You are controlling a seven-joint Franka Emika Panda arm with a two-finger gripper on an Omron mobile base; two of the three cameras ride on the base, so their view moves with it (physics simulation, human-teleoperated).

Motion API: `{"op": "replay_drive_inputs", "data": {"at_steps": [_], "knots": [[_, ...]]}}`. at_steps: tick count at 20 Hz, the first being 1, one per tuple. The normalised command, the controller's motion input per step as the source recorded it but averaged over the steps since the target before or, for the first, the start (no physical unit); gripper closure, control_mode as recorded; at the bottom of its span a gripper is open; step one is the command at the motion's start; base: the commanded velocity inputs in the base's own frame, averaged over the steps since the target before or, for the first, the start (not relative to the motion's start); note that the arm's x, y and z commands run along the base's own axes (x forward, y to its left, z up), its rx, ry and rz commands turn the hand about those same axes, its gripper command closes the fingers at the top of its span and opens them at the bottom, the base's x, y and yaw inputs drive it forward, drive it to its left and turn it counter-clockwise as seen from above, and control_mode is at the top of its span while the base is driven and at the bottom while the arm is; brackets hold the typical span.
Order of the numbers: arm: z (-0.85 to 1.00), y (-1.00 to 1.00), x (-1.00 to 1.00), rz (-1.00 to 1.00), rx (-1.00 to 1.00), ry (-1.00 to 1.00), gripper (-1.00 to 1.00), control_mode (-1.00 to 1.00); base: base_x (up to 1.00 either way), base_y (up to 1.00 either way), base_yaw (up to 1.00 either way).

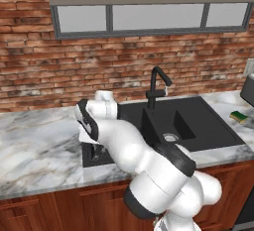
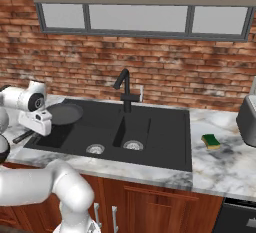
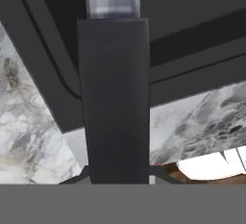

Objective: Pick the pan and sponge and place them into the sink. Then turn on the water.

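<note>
A grey-veined white marble surface (image 2: 225, 169) spans the frame's lower half, with the matte-black double-basin sink (image 2: 165, 132) set into it. At right, the small yellow-and-green sponge (image 2: 211, 141) lies beside a grey appliance (image 2: 247, 119).

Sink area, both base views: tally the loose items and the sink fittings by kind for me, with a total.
Dark grey-black frying pan, held over the left basin: 1
Yellow-and-green rectangular sponge, on the marble counter: 1
Round steel drains in the matte-black double sink: 2
Black gooseneck faucet: 1
Total: 5
</note>
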Motion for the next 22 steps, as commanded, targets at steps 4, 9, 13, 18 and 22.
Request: {"op": "replay_drive_inputs", "data": {"at_steps": [4,9,13,18,22], "knots": [[-0.12,-0.62,0.31,-0.01,0.0,0.04,1.0,-1.0,0.0,0.0,0.0],[-0.3,-0.48,0.43,-0.04,0.0,0.09,1.0,-1.0,0.0,0.0,0.0],[-0.38,-0.32,0.49,-0.06,0.0,0.06,1.0,-1.0,0.0,0.0,0.0],[-0.34,-0.18,0.62,-0.08,0.0,0.01,1.0,-1.0,0.0,0.0,0.0],[-0.55,0.0,0.68,-0.11,-0.01,0.0,1.0,-1.0,0.0,0.0,0.0]]}}
